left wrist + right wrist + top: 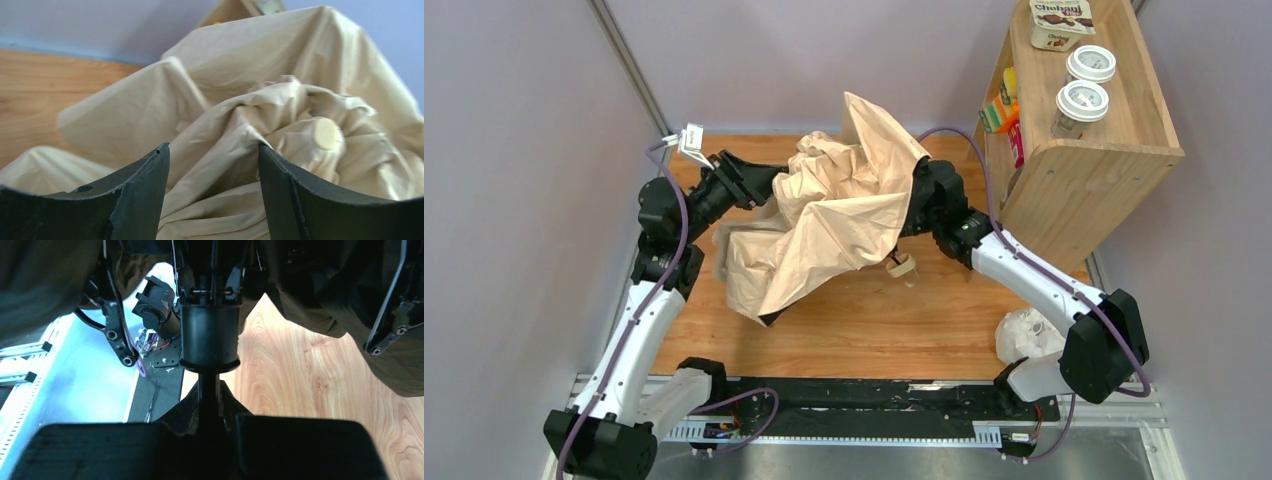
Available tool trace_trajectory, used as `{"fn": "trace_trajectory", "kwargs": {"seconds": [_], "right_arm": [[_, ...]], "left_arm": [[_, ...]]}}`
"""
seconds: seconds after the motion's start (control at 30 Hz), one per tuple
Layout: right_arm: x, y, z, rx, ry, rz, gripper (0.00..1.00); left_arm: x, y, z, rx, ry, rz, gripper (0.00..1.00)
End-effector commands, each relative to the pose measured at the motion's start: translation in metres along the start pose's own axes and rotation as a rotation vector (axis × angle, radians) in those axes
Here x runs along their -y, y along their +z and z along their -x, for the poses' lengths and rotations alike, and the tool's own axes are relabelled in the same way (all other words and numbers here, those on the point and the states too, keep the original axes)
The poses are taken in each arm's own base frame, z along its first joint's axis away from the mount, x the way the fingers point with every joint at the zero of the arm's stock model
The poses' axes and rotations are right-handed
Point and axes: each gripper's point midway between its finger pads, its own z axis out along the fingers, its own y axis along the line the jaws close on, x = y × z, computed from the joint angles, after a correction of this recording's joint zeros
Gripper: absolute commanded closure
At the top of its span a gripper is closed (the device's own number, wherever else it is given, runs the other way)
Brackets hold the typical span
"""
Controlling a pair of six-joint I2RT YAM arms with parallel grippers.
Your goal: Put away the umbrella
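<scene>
The umbrella (834,215) lies half collapsed over the middle of the table, its beige canopy crumpled. Its small wooden knob handle (901,265) pokes out at the lower right. My left gripper (762,186) is at the canopy's left side. In the left wrist view it (212,150) is open, with loose folds of canopy (225,125) bulging between the spread fingers and a cream cap (326,133) to the right. My right gripper (210,407) is shut on the thin dark shaft (209,385), below the black runner (209,337). In the top view the canopy hides its fingers.
A wooden shelf unit (1084,150) stands at the back right, with jars (1084,100) and a box on top. A white lumpy plastic bag (1024,335) lies near the right arm's base. Bare wooden tabletop (864,320) shows in front of the umbrella.
</scene>
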Motion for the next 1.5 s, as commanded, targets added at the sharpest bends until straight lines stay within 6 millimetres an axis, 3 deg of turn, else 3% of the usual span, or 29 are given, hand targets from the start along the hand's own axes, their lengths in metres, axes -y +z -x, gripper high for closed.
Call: {"fn": "trace_trajectory", "kwargs": {"seconds": [0.0, 0.1, 0.13, 0.17, 0.2, 0.23, 0.33, 0.6, 0.63, 0.8, 0.83, 0.97, 1.0, 1.07, 1.1, 1.17, 1.2, 1.27, 1.3, 1.4, 1.43, 1.47], "right_arm": [[-0.005, 0.002, 0.027, 0.043, -0.112, 0.015, 1.0], [0.0, 0.002, 0.03, 0.047, -0.109, -0.023, 1.0], [0.002, 0.001, 0.033, 0.055, -0.11, -0.041, 1.0], [0.003, 0.001, 0.034, 0.059, -0.109, -0.049, 1.0], [0.001, 0.001, 0.034, 0.059, -0.109, -0.042, 1.0], [0.001, 0.001, 0.035, 0.059, -0.108, -0.036, 1.0], [-0.003, 0.002, 0.034, 0.055, -0.109, -0.017, 1.0], [-0.013, 0.008, 0.039, 0.047, -0.124, 0.024, 1.0], [-0.015, 0.009, 0.034, 0.028, -0.097, 0.028, 1.0], [-0.026, 0.016, 0.032, 0.015, -0.096, 0.065, 1.0], [-0.027, 0.017, 0.031, 0.01, -0.091, 0.072, 1.0], [-0.026, 0.019, 0.028, -0.005, -0.068, 0.068, 1.0], [-0.026, 0.019, 0.028, -0.005, -0.067, 0.062, 1.0], [-0.025, 0.019, 0.029, -0.004, -0.067, 0.054, 1.0], [-0.025, 0.019, 0.03, -0.002, -0.061, 0.051, 1.0], [-0.014, 0.019, 0.034, 0.018, -0.021, -0.026, 1.0], [-0.008, 0.019, 0.036, 0.035, 0.004, -0.076, 0.96], [0.012, 0.015, 0.036, 0.073, 0.092, -0.233, 0.63], [0.029, 0.01, 0.029, 0.085, 0.139, -0.356, 0.46], [0.045, -0.005, 0.008, 0.13, 0.265, -0.57, 0.24], [0.04, -0.006, 0.002, 0.142, 0.273, -0.577, 0.08], [0.04, -0.009, -0.004, 0.153, 0.276, -0.629, 0.06]], "left_arm": [[0.107, -0.037, 0.028, 0.12, 0.151, -0.452, 0.27], [0.104, -0.056, 0.022, 0.152, 0.203, -0.395, 0.27], [0.082, -0.053, 0.021, 0.159, 0.193, -0.272, 0.27], [0.086, -0.069, 0.023, 0.196, 0.213, -0.243, 0.27], [0.07, -0.071, 0.026, 0.238, 0.217, -0.159, 0.27], [0.081, -0.086, 0.03, 0.289, 0.241, -0.176, 0.22], [0.093, -0.093, 0.026, 0.285, 0.238, -0.235, 0.2], [0.097, -0.053, 0.018, 0.133, 0.163, -0.366, 0.2], [0.107, -0.054, 0.018, 0.12, 0.17, -0.426, 0.2], [0.094, -0.022, 0.012, 0.048, 0.138, -0.447, 0.2], [0.106, -0.022, 0.01, 0.035, 0.153, -0.505, 0.2], [0.125, -0.012, -0.01, -0.069, 0.178, -0.617, 0.2], [0.123, -0.008, -0.014, -0.094, 0.165, -0.619, 0.24], [0.12, -0.005, -0.019, -0.125, 0.145, -0.613, 0.47], [0.118, -0.005, -0.02, -0.128, 0.138, -0.603, 0.79], [0.109, -0.002, -0.015, -0.097, 0.133, -0.517, 1.0], [0.109, -0.003, -0.01, -0.072, 0.165, -0.499, 1.0], [0.103, -0.004, 0.003, -0.017, 0.185, -0.394, 1.0], [0.09, -0.005, 0.008, 0.007, 0.162, -0.284, 1.0], [0.07, -0.017, 0.03, 0.085, 0.203, -0.068, 1.0], [0.071, -0.024, 0.035, 0.107, 0.215, -0.047, 1.0], [0.06, -0.028, 0.039, 0.125, 0.211, 0.032, 1.0]]}}
